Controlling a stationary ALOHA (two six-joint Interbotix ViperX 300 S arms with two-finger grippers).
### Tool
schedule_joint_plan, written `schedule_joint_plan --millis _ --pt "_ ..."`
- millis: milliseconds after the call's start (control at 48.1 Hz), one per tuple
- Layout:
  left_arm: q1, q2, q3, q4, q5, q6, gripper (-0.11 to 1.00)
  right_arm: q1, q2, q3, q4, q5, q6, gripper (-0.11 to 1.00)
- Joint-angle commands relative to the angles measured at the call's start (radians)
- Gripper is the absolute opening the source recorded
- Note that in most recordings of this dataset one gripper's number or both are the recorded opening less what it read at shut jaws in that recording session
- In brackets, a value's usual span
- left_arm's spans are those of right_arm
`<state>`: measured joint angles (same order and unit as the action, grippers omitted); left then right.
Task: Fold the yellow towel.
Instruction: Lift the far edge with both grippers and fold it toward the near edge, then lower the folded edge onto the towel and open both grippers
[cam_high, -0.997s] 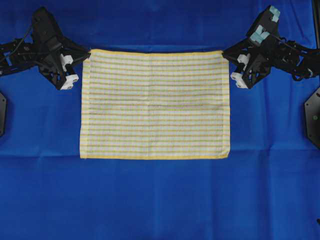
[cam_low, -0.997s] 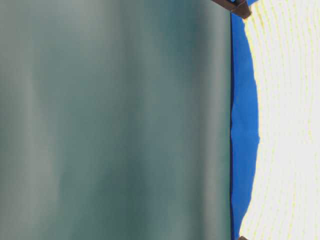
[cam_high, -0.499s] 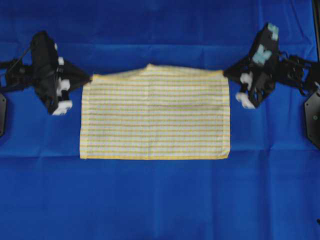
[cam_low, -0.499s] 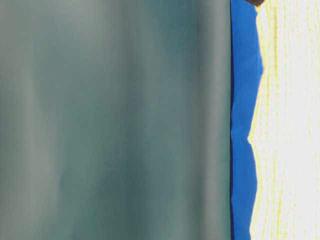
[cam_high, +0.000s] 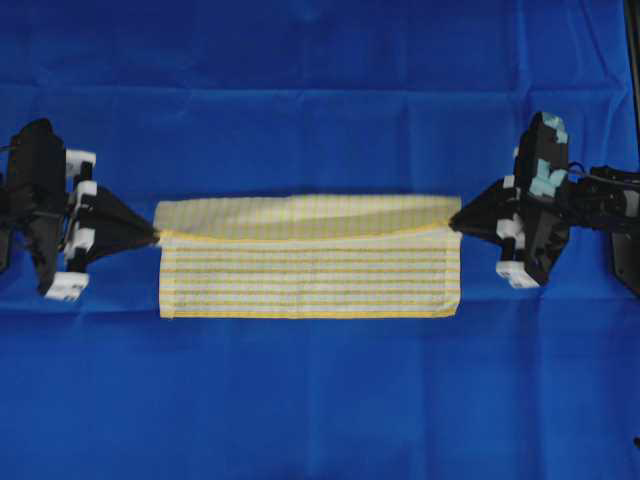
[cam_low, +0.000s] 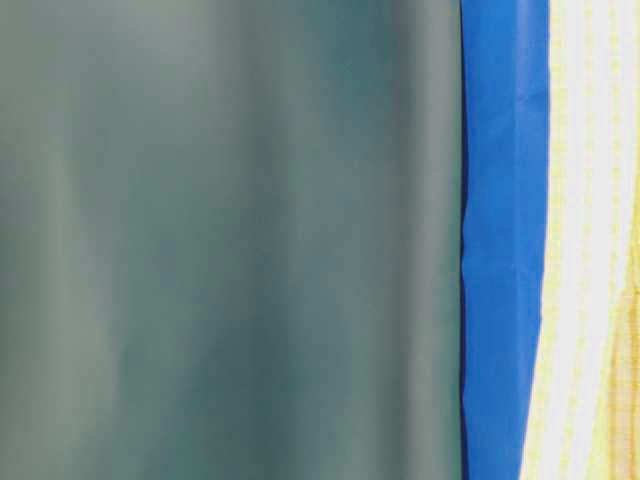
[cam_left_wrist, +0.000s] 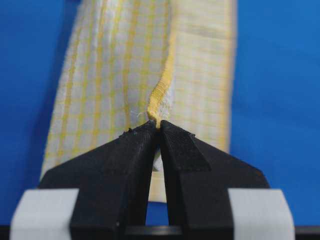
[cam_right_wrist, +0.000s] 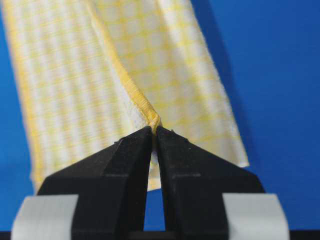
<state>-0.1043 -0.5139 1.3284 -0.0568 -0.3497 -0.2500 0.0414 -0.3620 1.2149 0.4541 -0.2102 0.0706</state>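
Now that we have drawn its far hem toward the near hem, the thin yellow-checked towel (cam_high: 310, 270) lies half-doubled on the blue tabletop (cam_high: 320, 400) (fold nearly done); left fingers (cam_left_wrist: 159, 131) and right fingers (cam_right_wrist: 154, 131) stay pinched on its corners.

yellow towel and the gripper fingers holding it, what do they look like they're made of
The yellow towel looks like thin woven cotton, matte: a fine checked weave, a thicker stitched yellow hem, and it drapes and folds softly. The left gripper and right gripper have fingers that look like hard black plastic, dull and slightly grainy, possibly printed; that is unclear.
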Motion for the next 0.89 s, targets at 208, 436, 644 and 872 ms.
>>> schedule_joint_plan --millis 208,436,644,872 --pt "-0.060 0.017 -0.014 -0.002 0.034 -0.026 0.03 0.075 -0.014 -0.006 0.052 0.000 -0.003 0.07" --pt "-0.095 0.083 -0.041 -0.002 0.038 -0.026 0.03 0.110 -0.014 -0.011 0.055 0.000 -0.003 0.07" --pt "-0.109 0.110 -0.057 -0.002 0.041 -0.026 0.03 0.163 -0.014 -0.017 0.055 0.002 -0.003 0.07" --pt "-0.109 0.130 -0.071 -0.002 0.041 -0.026 0.03 0.179 0.012 -0.037 0.057 0.009 -0.003 0.09"
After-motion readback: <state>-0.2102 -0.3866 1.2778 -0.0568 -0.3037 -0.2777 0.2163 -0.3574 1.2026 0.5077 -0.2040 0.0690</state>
